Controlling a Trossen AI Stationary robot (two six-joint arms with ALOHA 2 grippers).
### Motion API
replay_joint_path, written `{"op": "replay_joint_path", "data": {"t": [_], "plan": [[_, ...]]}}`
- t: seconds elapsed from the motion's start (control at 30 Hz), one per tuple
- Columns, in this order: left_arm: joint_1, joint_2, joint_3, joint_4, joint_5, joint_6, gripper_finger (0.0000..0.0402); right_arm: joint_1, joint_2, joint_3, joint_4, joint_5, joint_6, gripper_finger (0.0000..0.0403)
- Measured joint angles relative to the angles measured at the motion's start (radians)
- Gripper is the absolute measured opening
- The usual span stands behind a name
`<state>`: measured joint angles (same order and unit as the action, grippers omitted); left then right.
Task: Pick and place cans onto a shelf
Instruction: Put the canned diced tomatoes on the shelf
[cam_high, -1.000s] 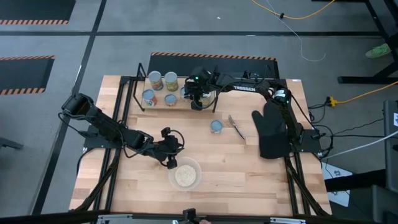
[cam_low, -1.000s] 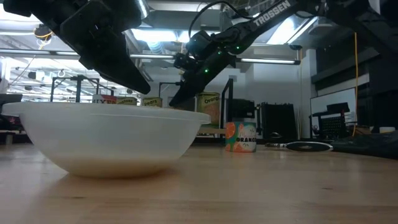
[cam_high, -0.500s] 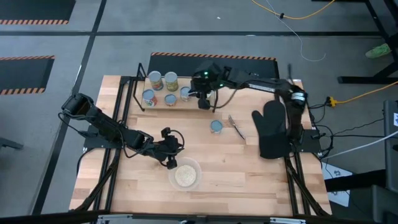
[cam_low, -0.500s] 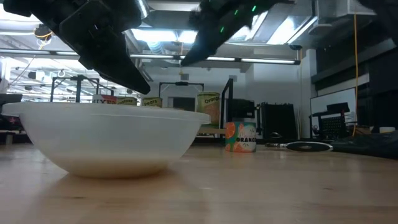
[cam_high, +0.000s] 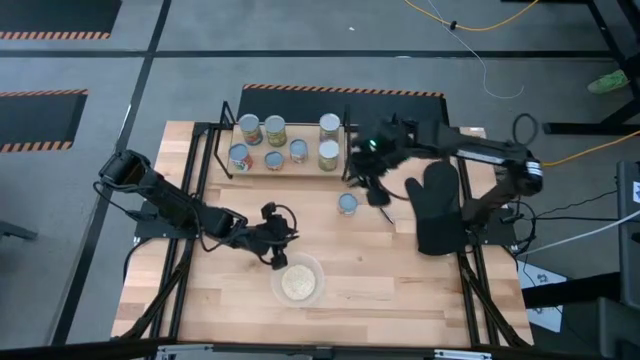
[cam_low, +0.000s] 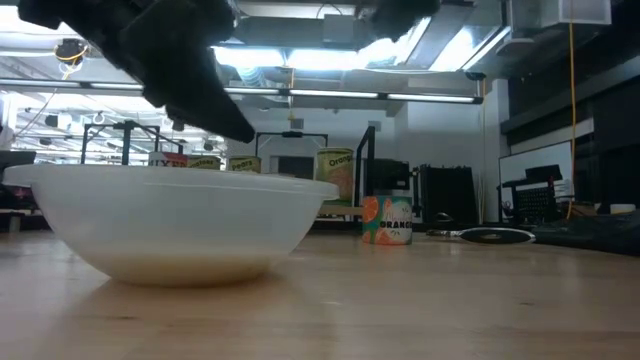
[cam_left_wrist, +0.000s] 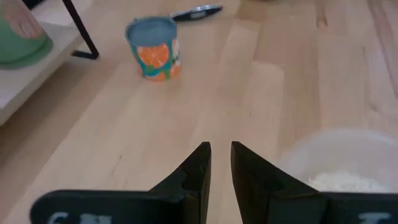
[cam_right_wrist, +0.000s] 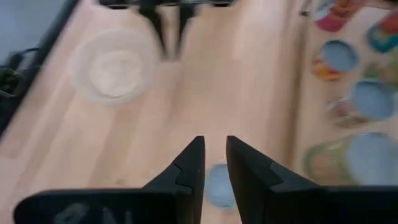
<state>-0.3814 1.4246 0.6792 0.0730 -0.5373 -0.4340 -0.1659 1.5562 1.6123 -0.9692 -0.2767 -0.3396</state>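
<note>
- Seven cans (cam_high: 275, 130) stand upright on the shelf (cam_high: 312, 140), which runs along the worktop's (cam_high: 400, 290) far edge, left of centre.
- Shelf layout: three cans in the back row and four in the front. The back row has a bare stretch of board between its second can and the one at the right end. The two right-end cans sit close to the shelf's right posts.
- One loose can (cam_high: 347, 204), pale blue top and orange label, stands upright on the worktop. It is just off the shelf's right front corner and apart from it.
- Right gripper (cam_right_wrist: 215, 140) hangs above the worktop beside the shelf's right end, almost over the loose can. Its jaws are barely parted, released and grasping nothing.
- Left gripper (cam_left_wrist: 221, 146) is low over the middle of the worktop, just beside the clear bowl (cam_high: 275, 283) of pale grain and pointing towards the loose can. Its jaws show a narrow gap and grasp nothing.
- Bowl sits near the worktop's front edge, about centre.
- Black mitt (cam_high: 435, 210) lies by the right edge, and a metal utensil (cam_left_wrist: 196, 10) lies between it and the loose can.
- Bare wood lies between the shelf front and the bowl, and across the front right corner.
</note>
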Motion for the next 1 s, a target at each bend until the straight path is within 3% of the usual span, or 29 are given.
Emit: {"op": "replay_joint_path", "data": {"t": [0.23,0.43,0.57,0.73,1.0], "plan": [[0.096,0.0,0.048,0.076,0.019,0.143,0.0055,0.09,-0.29,-0.447,0.263,-0.002,0.193,0.0072],[0.238,0.0,0.187,0.073,0.201,0.321,0.0055,0.109,-0.466,-0.766,0.541,-0.006,0.319,0.0072],[0.337,0.0,0.292,0.022,0.299,0.416,0.0055,0.108,-0.509,-0.918,0.699,-0.002,0.356,0.0072],[0.461,0.0,0.425,-0.165,0.319,0.458,0.0055,0.109,-0.51,-1.062,0.871,-0.002,0.392,0.0072],[0.655,0.0,0.454,-0.294,0.34,0.47,0.0055,0.108,-0.51,-1.194,1.032,-0.003,0.449,0.0072]]}}
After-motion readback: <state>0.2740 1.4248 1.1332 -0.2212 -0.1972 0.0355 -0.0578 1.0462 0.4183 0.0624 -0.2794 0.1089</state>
